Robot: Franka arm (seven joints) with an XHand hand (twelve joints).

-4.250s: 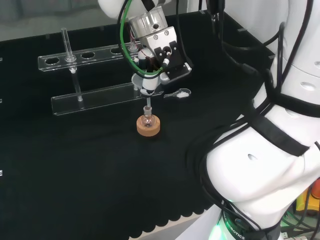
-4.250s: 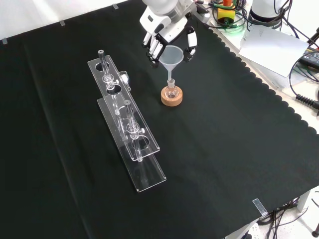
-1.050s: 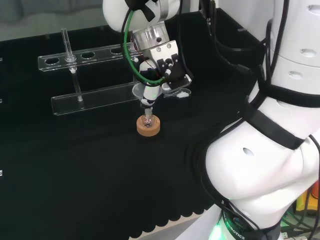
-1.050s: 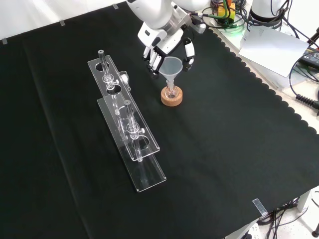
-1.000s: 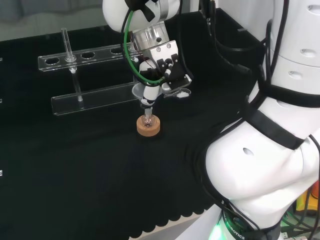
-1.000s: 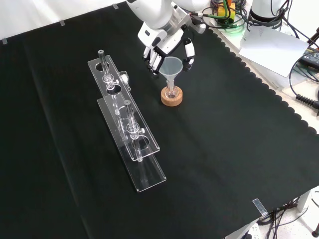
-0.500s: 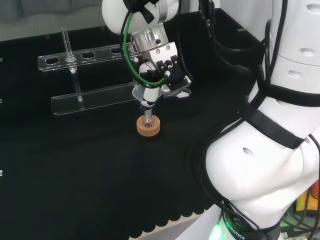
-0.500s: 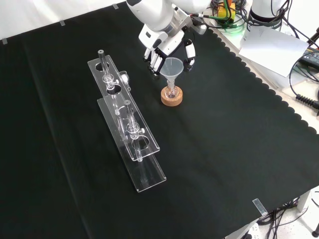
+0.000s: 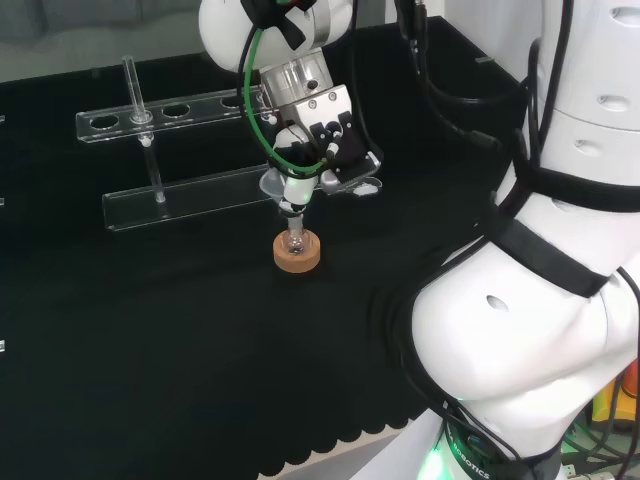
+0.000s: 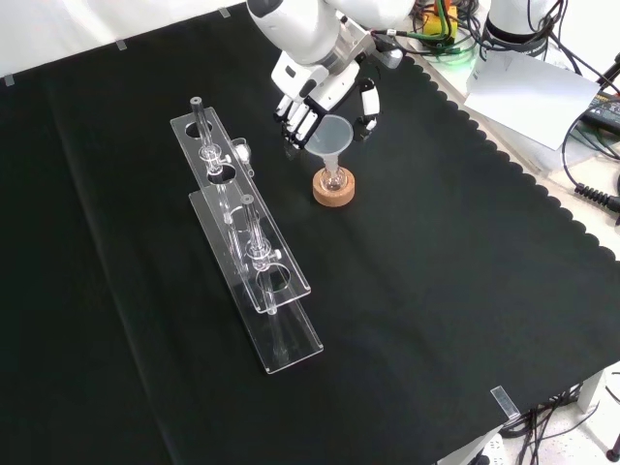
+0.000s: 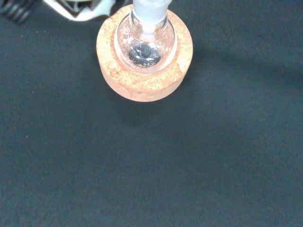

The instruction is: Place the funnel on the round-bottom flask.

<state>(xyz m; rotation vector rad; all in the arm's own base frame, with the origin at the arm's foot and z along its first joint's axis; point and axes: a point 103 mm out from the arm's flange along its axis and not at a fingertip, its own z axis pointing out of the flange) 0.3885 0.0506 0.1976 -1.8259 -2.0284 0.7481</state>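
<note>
A small round-bottom flask sits in a cork ring on the black cloth. The clear funnel stands upright with its stem down in the flask's neck. My hand hovers just above and behind it. Straight fingers stand to one side of the cone and the thumb to the other, with small gaps showing. From behind, the funnel hangs under the hand, over the flask. Close up, the flask rests in the cork ring.
A long clear test-tube rack with glass tubes stands left of the flask in the front view and behind it in the head view. A small clear scoop lies beside the hand. The cloth's scalloped edge runs along the right.
Since four seconds ago the funnel has come down and its stem has entered the flask's neck. In the last second the hand has shifted slightly left and the funnel's cone has tipped slightly with it.
</note>
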